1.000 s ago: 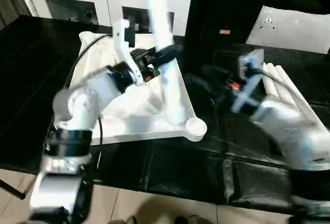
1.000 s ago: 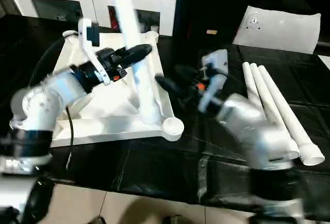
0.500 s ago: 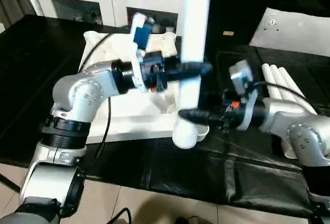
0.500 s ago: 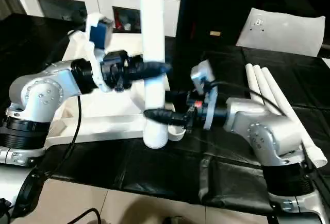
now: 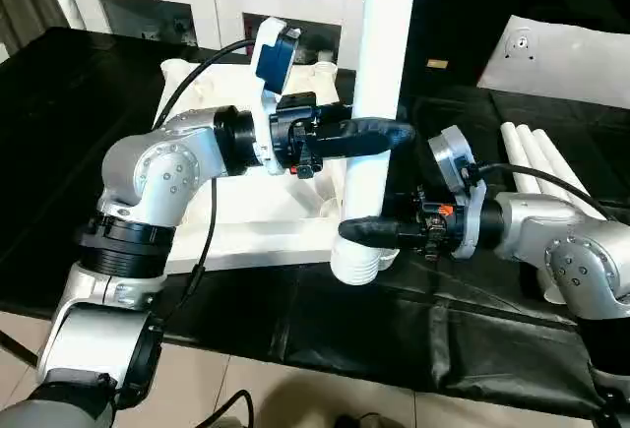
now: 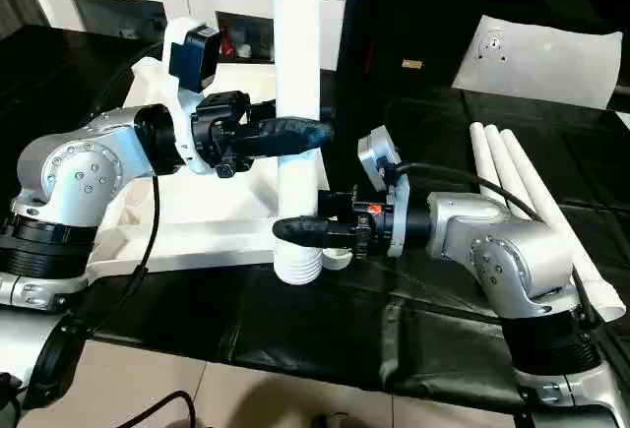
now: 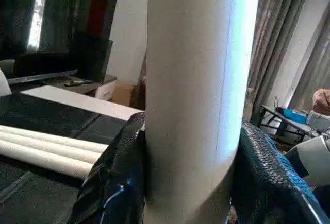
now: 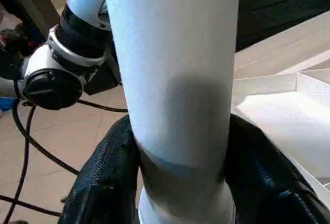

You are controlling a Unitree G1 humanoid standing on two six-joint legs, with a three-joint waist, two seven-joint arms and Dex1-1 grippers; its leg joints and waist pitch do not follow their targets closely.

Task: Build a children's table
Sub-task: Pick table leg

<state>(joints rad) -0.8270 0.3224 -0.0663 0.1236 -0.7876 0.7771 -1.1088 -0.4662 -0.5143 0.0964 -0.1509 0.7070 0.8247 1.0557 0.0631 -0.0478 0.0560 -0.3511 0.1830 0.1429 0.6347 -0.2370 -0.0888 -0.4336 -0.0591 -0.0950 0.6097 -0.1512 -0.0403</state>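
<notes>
left tool (image 5: 379, 136), right tool (image 5: 356, 230): clamp leg (image 5: 379, 74) | black table (image 5: 59, 113) | white cabinets (image 5: 197, 0)

Four white table legs are in sight: one leg (image 6: 297, 103) stands upright, and three more legs (image 6: 512, 187) lie side by side on the black bench (image 6: 413, 320). There is one white tabletop (image 5: 246, 221), one flat white bag (image 6: 536, 59), and one run of white cabinets (image 5: 177, 0). Two robot arms each carry one tool, the left tool (image 5: 379, 135) and the right tool (image 5: 359, 229).

White cabinets (image 5: 197, 0) behind, flat white bag (image 5: 561, 54) far right.
</notes>
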